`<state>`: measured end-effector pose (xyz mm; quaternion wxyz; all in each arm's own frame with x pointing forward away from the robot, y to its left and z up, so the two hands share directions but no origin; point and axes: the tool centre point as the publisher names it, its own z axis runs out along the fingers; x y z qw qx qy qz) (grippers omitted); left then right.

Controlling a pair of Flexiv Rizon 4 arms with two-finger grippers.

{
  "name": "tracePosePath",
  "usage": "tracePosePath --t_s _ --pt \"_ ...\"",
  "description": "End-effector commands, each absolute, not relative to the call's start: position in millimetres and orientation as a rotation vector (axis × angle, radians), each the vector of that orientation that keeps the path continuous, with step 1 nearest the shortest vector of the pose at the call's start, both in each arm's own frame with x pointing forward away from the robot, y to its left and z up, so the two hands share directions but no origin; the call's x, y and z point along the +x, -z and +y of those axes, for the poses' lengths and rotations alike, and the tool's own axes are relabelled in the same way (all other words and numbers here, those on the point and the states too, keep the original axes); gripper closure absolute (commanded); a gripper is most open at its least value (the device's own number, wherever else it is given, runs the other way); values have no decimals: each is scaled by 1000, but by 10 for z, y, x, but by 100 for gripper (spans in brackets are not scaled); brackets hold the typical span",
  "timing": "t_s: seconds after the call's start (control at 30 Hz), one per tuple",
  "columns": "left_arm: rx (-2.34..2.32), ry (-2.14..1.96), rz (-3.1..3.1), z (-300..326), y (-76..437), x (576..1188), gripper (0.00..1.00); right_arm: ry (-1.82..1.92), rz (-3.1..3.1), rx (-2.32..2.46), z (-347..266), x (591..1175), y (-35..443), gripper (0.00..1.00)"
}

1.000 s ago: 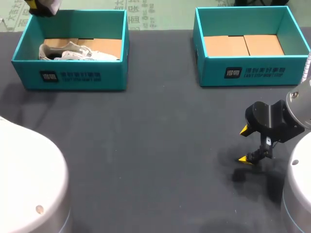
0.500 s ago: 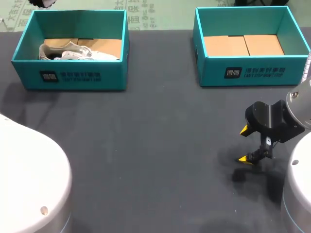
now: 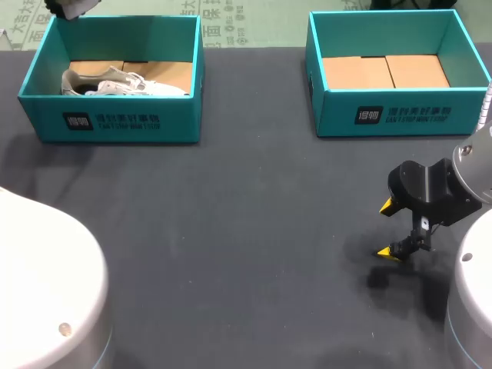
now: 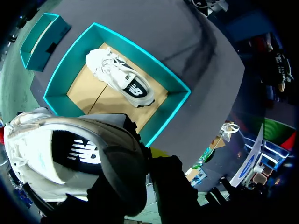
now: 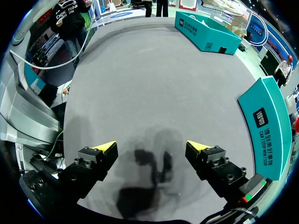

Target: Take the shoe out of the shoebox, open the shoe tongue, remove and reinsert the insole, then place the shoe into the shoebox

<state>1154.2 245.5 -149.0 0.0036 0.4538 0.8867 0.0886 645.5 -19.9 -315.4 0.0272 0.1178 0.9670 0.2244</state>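
The left teal shoebox stands at the table's far left with a white shoe lying on its cardboard floor. In the left wrist view that box and the shoe inside it lie far below. My left gripper hangs high above them, shut on a second white and grey shoe at its heel collar. In the head view only a scrap of this gripper shows at the top left corner. My right gripper hangs open well above the bare mat, near the right front.
A second teal shoebox, holding only cardboard, stands at the far right. The dark mat stretches between the boxes and the front edge. My left arm's white body fills the lower left.
The left gripper with its shoe has drifted slightly at the head view's top left corner, and the left arm's white body has shifted a little. The right arm has not moved.
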Motion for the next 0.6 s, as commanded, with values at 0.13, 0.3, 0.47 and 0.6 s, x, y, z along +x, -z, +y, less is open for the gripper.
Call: tracePosePath --t_s 0.13,0.3,0.47,0.6 --pt "1894 -420 2461 2632 1513 11701 100 -691 2984 365 -197 6437 3152 0" --pt "1894 -420 2461 2632 1513 11701 100 -691 2984 365 -197 6437 3152 0" --pt "1964 -369 2433 2614 1560 11717 100 -691 2984 365 -197 6437 3152 0" --pt "2074 -371 2366 2622 1678 11831 100 -691 2984 365 -197 6437 3152 0"
